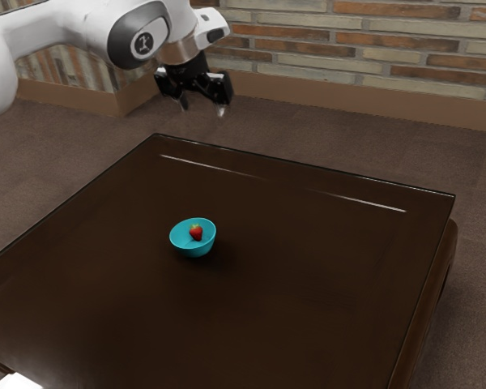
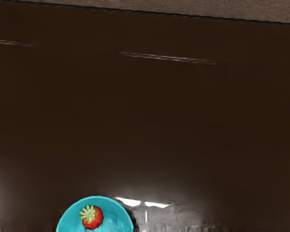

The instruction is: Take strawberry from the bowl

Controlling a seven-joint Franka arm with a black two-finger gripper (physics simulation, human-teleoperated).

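Because the strawberry lies inside the blue bowl, we judge that none of the removal is done. The bowl stands upright on the bench, and our fingers are well apart from it, high up and toward the bench's far edge. They are spread, with nothing between them, so we have no grasp to count as progress. In the wrist view, we can make out the berry's leafy top and red side within the rim. What is left, as we see it, is everything: bring the spread fingers over the bowl, lower them around the fruit, close on it without pushing the rim, lift it clear, and set it down outside.
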